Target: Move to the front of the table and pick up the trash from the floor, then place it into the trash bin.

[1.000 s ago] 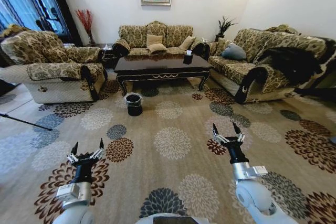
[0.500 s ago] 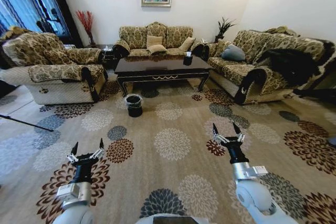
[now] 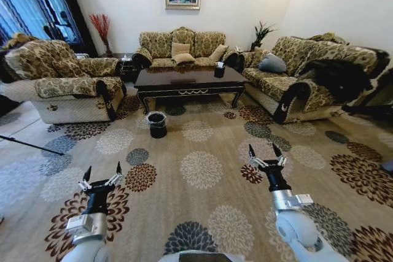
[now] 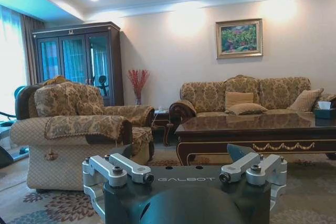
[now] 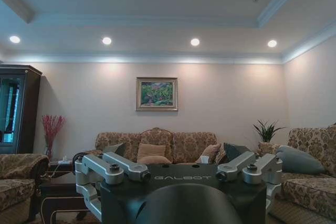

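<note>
On the far left a big patterned armchair (image 3: 67, 84) sits at the edge of the floor (image 3: 202, 170). Its front corner is well apart from the table's left end, so there is a gap of carpet between them.

Low on the left side, the left gripper (image 3: 102, 172) hangs over a brown flower on the carpet. Its two black fingertips (image 3: 86, 173) point up and stand apart, with nothing between them.

The trash bin (image 3: 156, 123) stands on the carpet just in front of the table's left front leg, near it but not touching. It is small, round and black, with a clear bag folded over its rim.

The table (image 3: 187, 78) is long and dark and stands in the middle, in front of the back sofa (image 3: 181, 44). A small dark cup-like thing (image 3: 219, 69) sits near its right end. A wide stretch of bare carpet lies between the robot and the table's front edge.

Low on the right, the right gripper (image 3: 266, 153) hangs over the carpet. Its fingers are spread apart too and hold nothing.

On the right, a long sofa (image 3: 307, 75) lines the edge of the floor, with a strip of carpet between it and the table's right end.
</note>
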`<state>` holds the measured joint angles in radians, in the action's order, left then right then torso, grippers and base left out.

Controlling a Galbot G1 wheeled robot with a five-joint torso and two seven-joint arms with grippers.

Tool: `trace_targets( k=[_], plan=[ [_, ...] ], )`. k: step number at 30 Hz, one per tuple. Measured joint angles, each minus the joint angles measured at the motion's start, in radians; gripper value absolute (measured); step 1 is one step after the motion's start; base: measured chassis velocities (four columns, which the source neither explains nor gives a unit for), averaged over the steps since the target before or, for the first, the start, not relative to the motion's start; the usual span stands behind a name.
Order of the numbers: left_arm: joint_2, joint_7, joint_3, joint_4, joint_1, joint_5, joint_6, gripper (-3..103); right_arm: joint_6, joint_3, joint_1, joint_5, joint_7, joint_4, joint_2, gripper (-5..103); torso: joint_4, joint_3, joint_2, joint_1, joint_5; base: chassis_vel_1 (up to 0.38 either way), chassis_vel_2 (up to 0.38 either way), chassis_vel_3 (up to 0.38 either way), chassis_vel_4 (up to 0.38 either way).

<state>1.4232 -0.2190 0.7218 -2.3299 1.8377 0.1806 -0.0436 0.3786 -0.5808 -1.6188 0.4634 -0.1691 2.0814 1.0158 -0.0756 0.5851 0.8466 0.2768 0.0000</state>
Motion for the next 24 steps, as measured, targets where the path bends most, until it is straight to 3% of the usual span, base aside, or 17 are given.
trace_targets(
  k=[24],
  plan=[
    [0.000, 0.000, 0.000, 0.000, 0.000, 0.000, 0.000, 100, 0.000, 0.000, 0.000, 0.000, 0.000, 0.000, 0.000, 100, 0.0000, 0.065, 0.115, 0.049, 0.0000, 0.000, 0.000, 0.000, 0.000]
  ],
)
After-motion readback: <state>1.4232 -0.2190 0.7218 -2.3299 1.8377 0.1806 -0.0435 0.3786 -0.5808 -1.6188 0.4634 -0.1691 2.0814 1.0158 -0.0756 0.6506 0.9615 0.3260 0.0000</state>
